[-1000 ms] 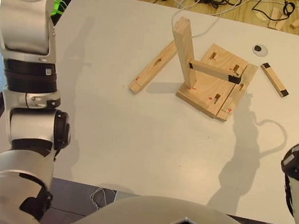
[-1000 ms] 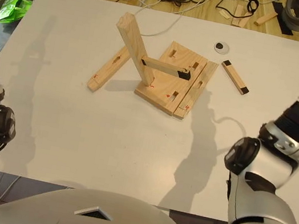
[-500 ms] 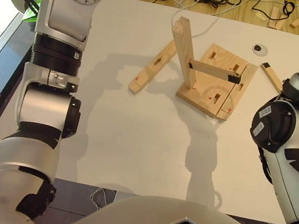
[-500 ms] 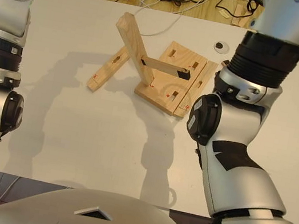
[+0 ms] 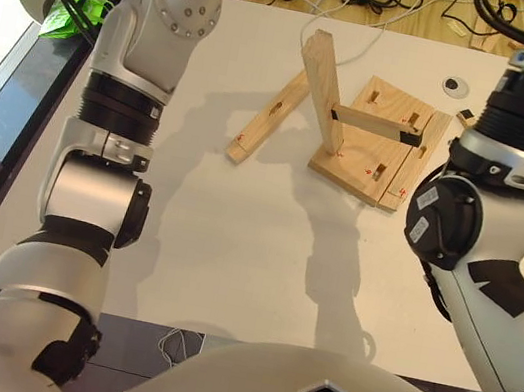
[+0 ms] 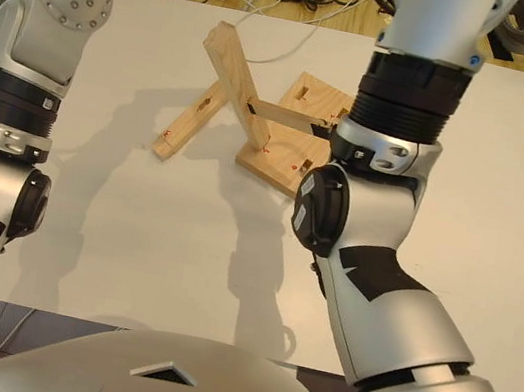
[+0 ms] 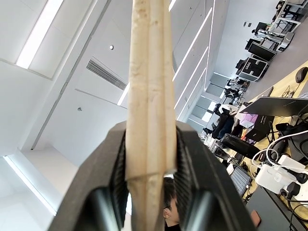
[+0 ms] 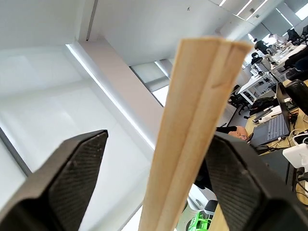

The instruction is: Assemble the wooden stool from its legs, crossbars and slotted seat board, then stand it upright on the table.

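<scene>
One wooden piece in hand, in the left gripper, both arms raised over the table (image 5: pixel 234 242).

Item one: left gripper (image 7: pixel 150 163), pincer narrow, clamped on a wooden piece (image 7: pixel 149 72) that runs up between the pads.

Item two: right gripper (image 8: pixel 160 137), pincer wide. The same wooden piece (image 8: pixel 202 96) stands between the fingers, close against one and well apart from the other (whether it is truly gripped here cannot be told).

Item three: seat board (image 5: pixel 360 158), lying flat toward the far side of the table, slots facing up.

Item four: upright leg (image 5: pixel 321 90), seated in the board and leaning somewhat.

Item five: crossbar (image 5: pixel 371 124), running from that leg out over the board.

Item six: loose leg (image 5: pixel 271 116), flat on the table just beside the upright one, on the robot's left.

Progress, as judged: early. One leg and one crossbar are fitted. The remaining legs and crossbars have yet to be slotted in, the held piece among them by the look of it. The stool is not yet turned upright.
</scene>
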You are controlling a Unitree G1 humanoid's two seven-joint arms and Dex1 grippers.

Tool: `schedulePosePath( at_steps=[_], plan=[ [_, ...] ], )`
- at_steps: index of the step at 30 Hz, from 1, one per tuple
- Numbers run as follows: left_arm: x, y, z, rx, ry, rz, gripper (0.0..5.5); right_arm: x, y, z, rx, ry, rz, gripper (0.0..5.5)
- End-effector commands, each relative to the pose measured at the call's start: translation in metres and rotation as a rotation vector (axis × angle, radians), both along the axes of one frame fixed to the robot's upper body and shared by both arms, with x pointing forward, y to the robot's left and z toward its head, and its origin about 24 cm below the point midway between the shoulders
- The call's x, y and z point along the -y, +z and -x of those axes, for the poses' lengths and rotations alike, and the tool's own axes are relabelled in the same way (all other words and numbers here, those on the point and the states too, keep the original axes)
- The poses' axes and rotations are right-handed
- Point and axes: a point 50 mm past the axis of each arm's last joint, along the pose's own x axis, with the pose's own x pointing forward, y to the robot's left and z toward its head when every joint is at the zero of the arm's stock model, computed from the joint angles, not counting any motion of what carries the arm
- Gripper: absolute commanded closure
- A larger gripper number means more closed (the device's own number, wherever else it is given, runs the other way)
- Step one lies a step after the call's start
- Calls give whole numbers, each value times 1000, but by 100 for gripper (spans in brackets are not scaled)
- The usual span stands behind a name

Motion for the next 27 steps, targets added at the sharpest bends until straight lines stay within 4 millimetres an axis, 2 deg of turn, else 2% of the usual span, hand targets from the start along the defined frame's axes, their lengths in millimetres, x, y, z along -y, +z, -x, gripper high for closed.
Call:
schedulePosePath(
  at_steps=[1,5,12,13,21,23,25,27],
  plan=[
    [3,4,1,37,-3,-20,447,-3,-6,-5,-92,-20,-77,261],
    [5,4,3,64,-6,-33,447,-1,-16,-8,-173,-15,-137,324],
    [4,5,4,86,3,-33,447,3,-12,-5,-160,-2,-177,436],
    [5,5,4,87,3,-28,410,4,-13,-4,-156,-6,-172,438],
    [1,1,2,62,14,-2,296,16,-13,2,-61,-80,-131,449],
    [-12,-4,-2,26,67,13,260,27,-8,6,10,-161,-112,449],
    [-31,-19,-8,-62,152,30,217,48,-5,10,76,-283,-78,449],
    [-48,-38,-12,-189,213,48,211,66,-5,13,138,-398,15,449]
  ],
)
